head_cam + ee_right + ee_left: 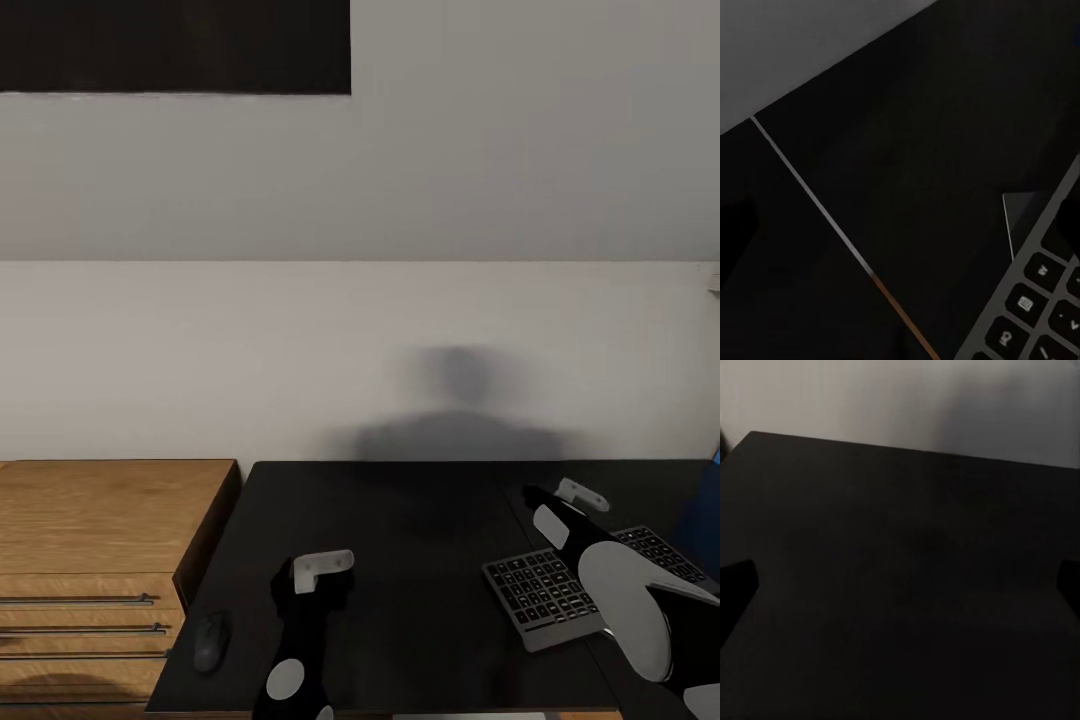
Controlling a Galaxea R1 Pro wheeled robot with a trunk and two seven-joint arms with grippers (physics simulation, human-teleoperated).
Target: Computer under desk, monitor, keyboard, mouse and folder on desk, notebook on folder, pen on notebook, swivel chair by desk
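At the far left stands an oak dresser with bar handles (pixel 90 560), flush against the black-topped tabletop (pixel 420 560). Near that tabletop's front left corner lies the small dark rounded mouse (pixel 210 640), well apart from the keyboard. Just right of it, the left hand (pixel 322 572) hovers over bare black surface; the left wrist view shows its 2 fingers at opposite edges, so it is spread wide and holds nothing.

Further right, the slim silvery-grey keyboard with dark keys (pixel 585 590) lies askew on the tabletop, its near corner close to the front edge. The right hand (pixel 582 494) hangs above its far end; it too is spread wide. A sliver of bright blue (pixel 700 525), probably the folder, peeks in at the right edge.

Risks: the mouse is smooth, low and rounded, so a wide hand descending off-centre could skid it toward the dresser gap or off the front edge. The keyboard is thin and flat; a push by the right arm could slide its near corner off the tabletop. Dark objects on black make misjudged alignment likely.
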